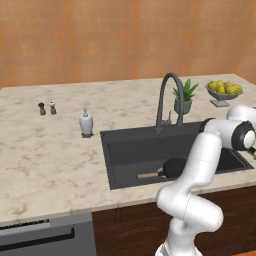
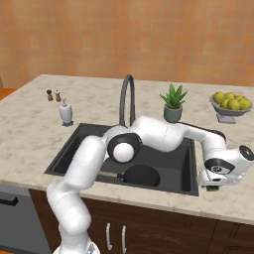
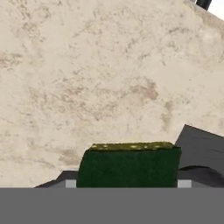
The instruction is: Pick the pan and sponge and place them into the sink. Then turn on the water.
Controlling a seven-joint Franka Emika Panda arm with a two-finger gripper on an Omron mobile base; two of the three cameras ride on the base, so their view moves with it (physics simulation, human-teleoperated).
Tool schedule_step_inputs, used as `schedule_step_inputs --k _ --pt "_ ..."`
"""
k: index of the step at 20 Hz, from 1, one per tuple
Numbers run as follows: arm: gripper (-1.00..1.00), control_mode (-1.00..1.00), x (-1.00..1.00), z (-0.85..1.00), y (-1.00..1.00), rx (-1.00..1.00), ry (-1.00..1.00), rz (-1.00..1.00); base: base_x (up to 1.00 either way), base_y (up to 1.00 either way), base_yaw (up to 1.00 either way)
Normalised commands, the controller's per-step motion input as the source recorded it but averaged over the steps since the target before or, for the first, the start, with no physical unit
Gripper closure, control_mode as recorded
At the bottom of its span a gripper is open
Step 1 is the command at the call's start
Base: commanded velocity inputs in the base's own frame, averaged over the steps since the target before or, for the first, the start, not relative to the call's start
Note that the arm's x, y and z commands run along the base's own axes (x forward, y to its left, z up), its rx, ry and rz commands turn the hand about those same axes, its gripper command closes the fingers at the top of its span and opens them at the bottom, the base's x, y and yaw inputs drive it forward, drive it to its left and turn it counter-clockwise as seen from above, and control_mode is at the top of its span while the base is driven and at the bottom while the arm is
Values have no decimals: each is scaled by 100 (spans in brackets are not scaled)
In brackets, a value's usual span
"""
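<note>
The small black pan (image 1: 172, 167) (image 2: 141, 175) lies in the dark sink (image 1: 130, 150) (image 2: 74, 149), its wooden handle (image 1: 147, 175) pointing left. A dark green sponge (image 3: 129, 168) with a yellowish top sits on the marble counter just right of the basin. My gripper (image 3: 127, 183) (image 2: 213, 184) is low over it, one finger against each side of the sponge, which fills the gap between them. A sliver of the sponge (image 2: 213, 188) peeks out beneath the hand. The gooseneck faucet (image 1: 165, 95) (image 2: 126, 96) stands behind the basin; no water shows.
A potted plant (image 1: 184, 97) (image 2: 172, 104) and a bowl of lemons (image 1: 224, 90) (image 2: 230, 105) stand behind the sink's right end. A soap dispenser (image 1: 86, 122) (image 2: 66, 113) and two small shakers (image 1: 47, 108) (image 2: 53, 95) are to its left. The counter's front edge is near the hand.
</note>
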Motion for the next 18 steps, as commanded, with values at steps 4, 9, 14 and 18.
schedule_step_inputs --k 4,9,14,18 --pt "100 -100 0 4 100 0 -5 19 0 0 0" --pt "100 -100 6 29 100 -1 8 29 0 0 0" --pt "100 -100 16 22 100 0 8 31 0 0 0" --pt "100 -100 18 4 89 0 -1 26 0 0 0"
